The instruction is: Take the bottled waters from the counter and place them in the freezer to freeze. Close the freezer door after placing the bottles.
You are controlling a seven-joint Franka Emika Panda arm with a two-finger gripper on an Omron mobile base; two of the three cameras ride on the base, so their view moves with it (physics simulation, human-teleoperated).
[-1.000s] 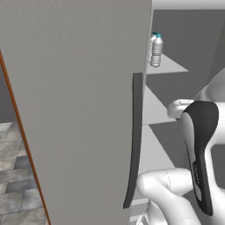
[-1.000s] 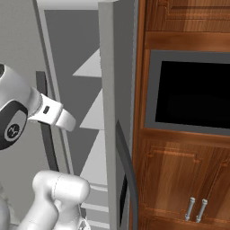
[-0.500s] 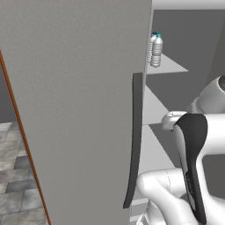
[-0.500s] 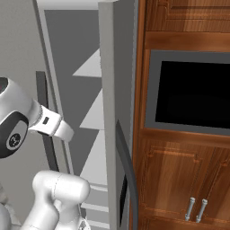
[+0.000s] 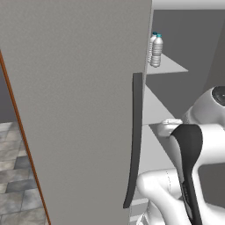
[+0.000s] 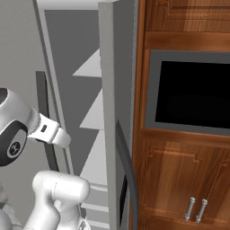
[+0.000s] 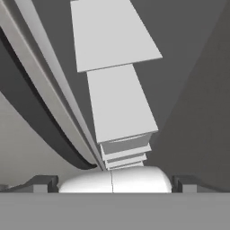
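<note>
Two fingertips [image 7: 45, 183] of the gripper [image 7: 114, 184] stand spread wide, grasping nothing, aimed down the stacked pale shelves [image 7: 119, 101]. The white arm [image 5: 189, 154] bends beside the open freezer door [image 5: 74, 110] and its one dark handle [image 5: 135, 140]. Farther in, two bottles [image 5: 155, 50] stand touching, upright, on the freezer's [image 6: 67, 45] upper shelf. A black oven [image 6: 193, 92] sits in wooden cabinets to the right.

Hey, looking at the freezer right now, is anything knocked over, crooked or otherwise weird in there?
Nothing stands out. The bottled waters stand upright, close together on an upper shelf of the freezer. The freezer door is open, which fits the job at this stage, and the pale shelves below look level.
</note>
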